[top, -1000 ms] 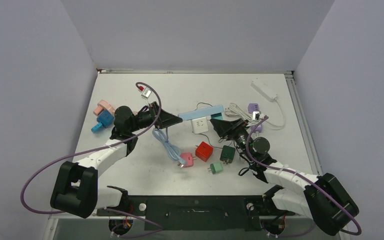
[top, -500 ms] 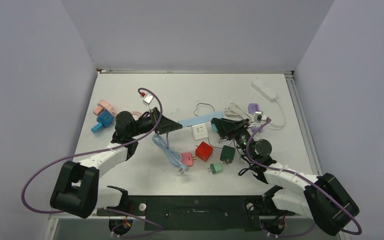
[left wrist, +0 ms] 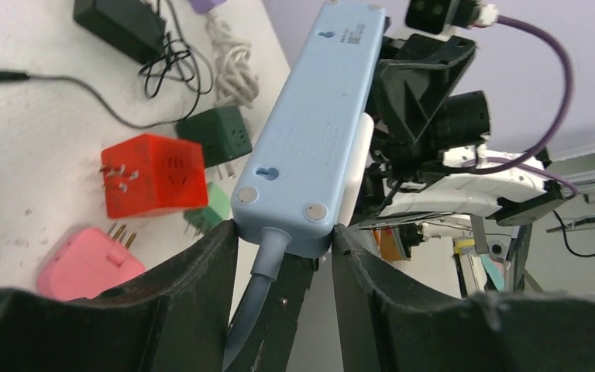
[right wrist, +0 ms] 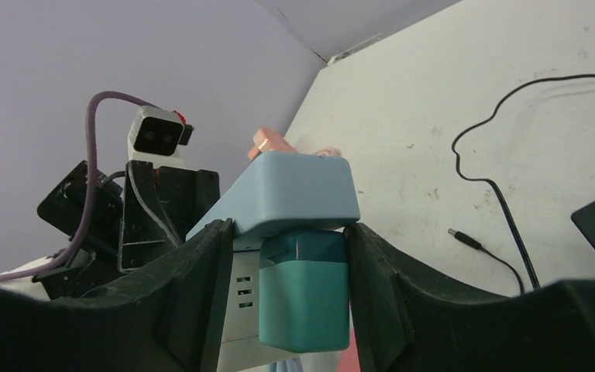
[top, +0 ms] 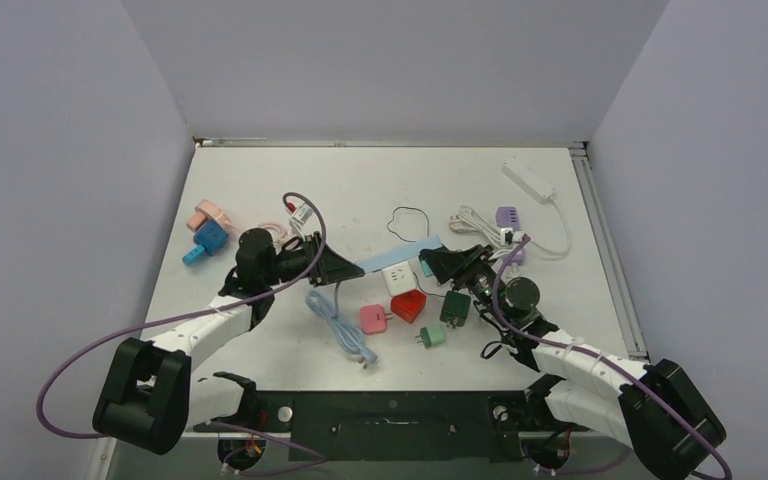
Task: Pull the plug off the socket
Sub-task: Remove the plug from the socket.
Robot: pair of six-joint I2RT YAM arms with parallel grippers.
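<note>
Two grippers engaged: L gripper [left wrist: 283,232] clamps blue power strip [left wrist: 310,139] at cord end; R gripper [right wrist: 287,229] straddles teal plug [right wrist: 304,294], can't tell if clamped. Strip held over worktop [top: 360,180] centre. Plug not out yet; pull-off left.

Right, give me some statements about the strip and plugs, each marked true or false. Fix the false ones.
1. The left gripper holds the blue strip by its cord end. True.
2. The teal plug lies loose on the table. False: it sits in the blue strip, with the right gripper around it.
3. The red cube is plugged into the blue strip. False: it lies on the table, next to the pink plug.
4. A white strip lies near the table's far right corner. True.
</note>
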